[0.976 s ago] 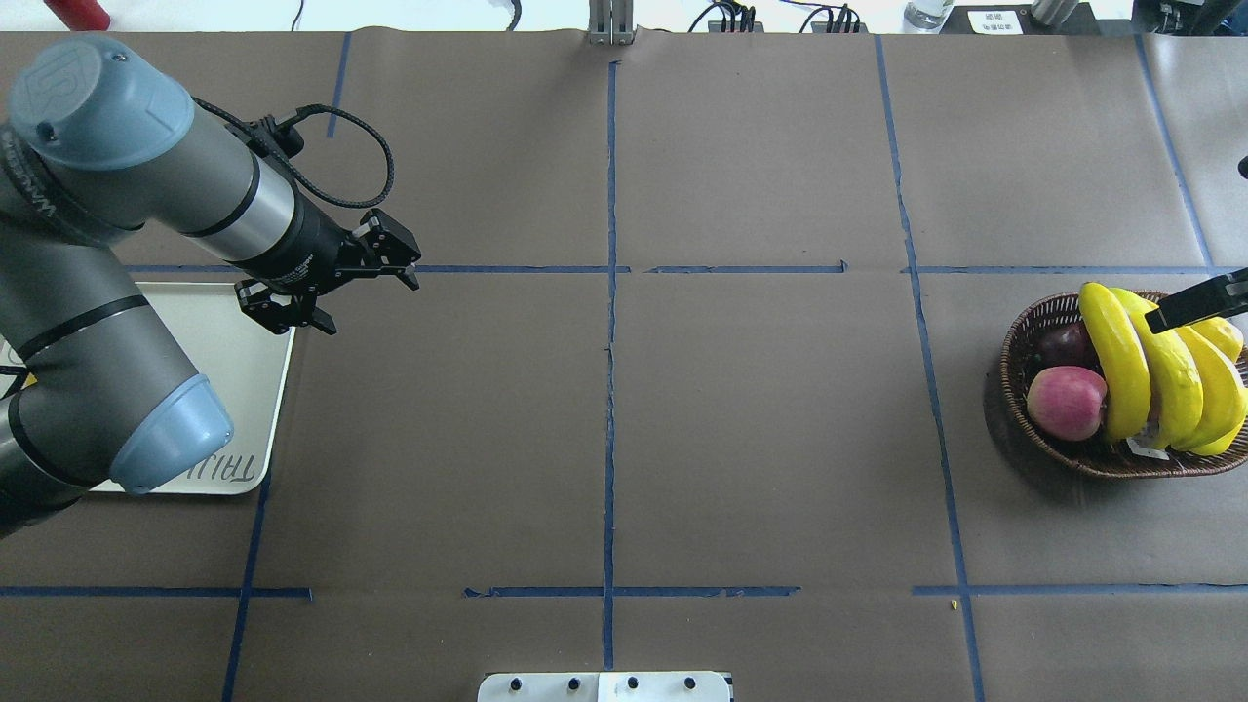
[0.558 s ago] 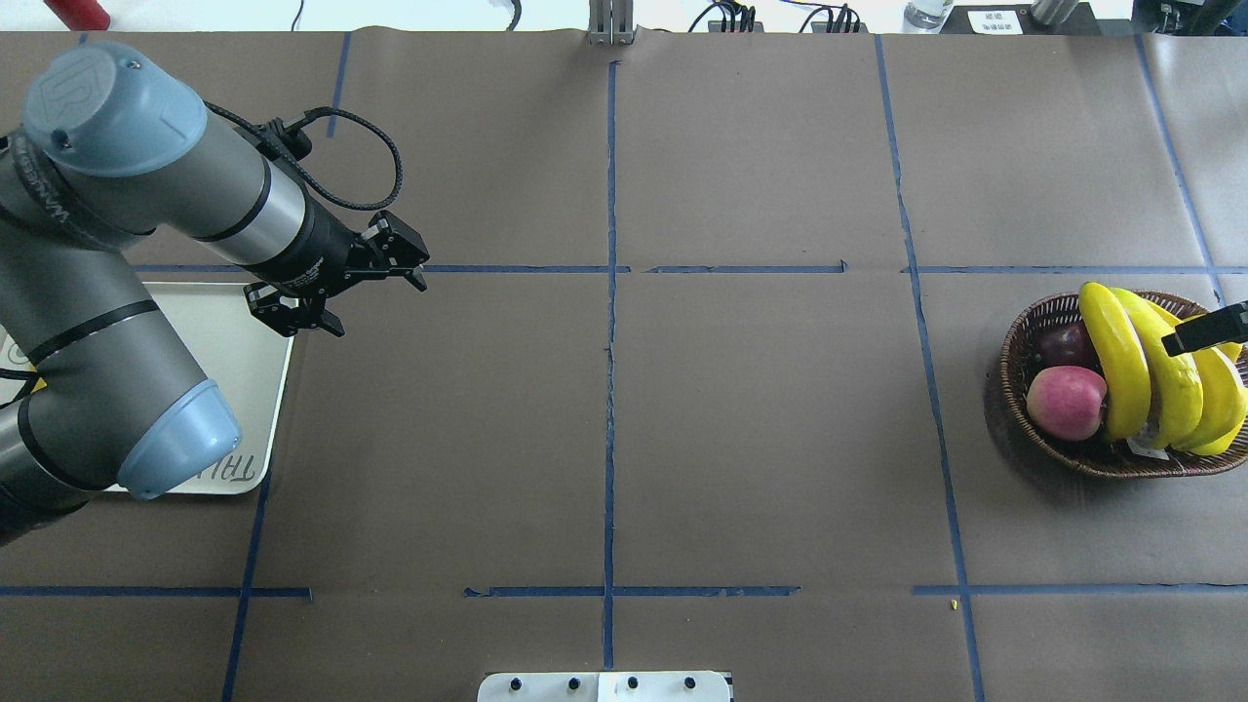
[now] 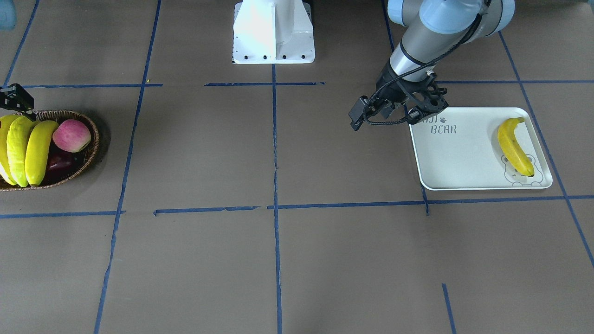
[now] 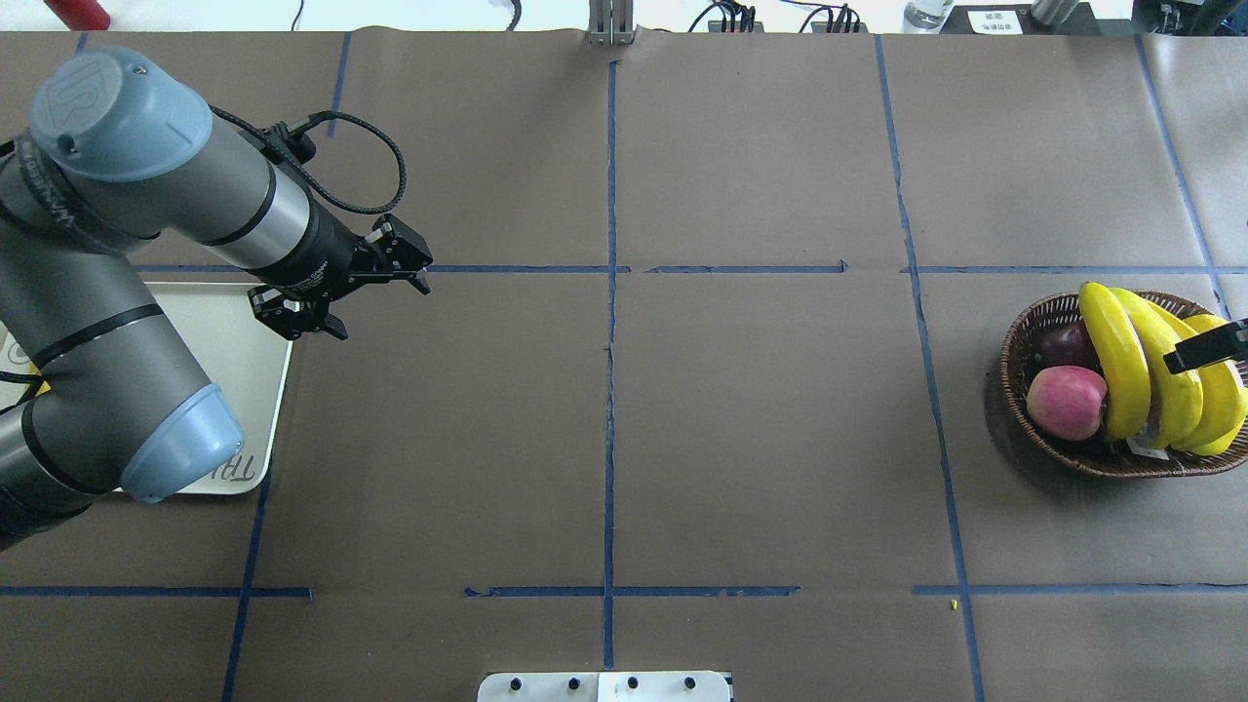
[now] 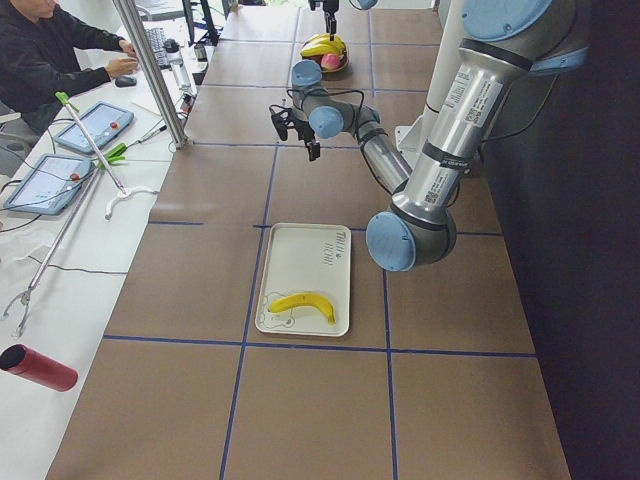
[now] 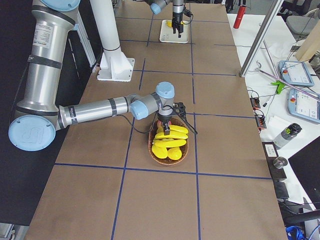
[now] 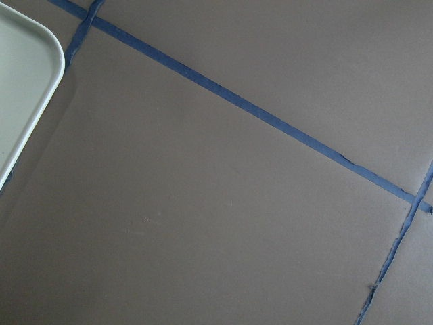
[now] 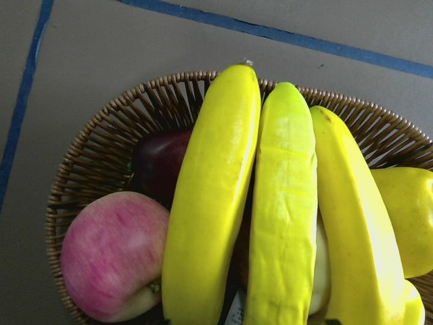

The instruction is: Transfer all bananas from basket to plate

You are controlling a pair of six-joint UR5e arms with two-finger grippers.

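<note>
1. Right gripper (image 6: 168, 128), black, two-fingered: nearest us at the table's right-hand end, hanging directly over the fruit in the basket. Only part of it shows in the overhead and front views; its jaws stand wide apart, but we cannot tell whether it touches a banana.

2. Shallow oval brown wicker basket (image 4: 1016, 336): set on the blue-taped, brown paper-covered table (image 4: 760, 439). In it we count three long curved bananas lying side by side. A plain yellow banana (image 8: 211, 203) lies beside a pink-red apple (image 8: 111, 254). A greenish-yellow banana (image 8: 284, 203) lies in the middle, touching the first. A third yellow banana (image 8: 352, 230) lies on its other side. A dark purple fruit (image 8: 159, 159) sits next to the apple, and a rounder yellow fruit (image 8: 406, 217) lies beyond the third banana.

3. Flat off-white rounded-rectangle tray (image 3: 464, 153), lettered "BEAR": at the table's other end, well apart from the basket. We record a lone yellow banana (image 3: 510, 146) on it, one tip over the bear drawing.

4. Left gripper (image 3: 427, 113): above bare table just beside the tray's lettered corner, at the opposite end of the tray from the lone banana. Its jaws stand apart and we see nothing between them
</note>
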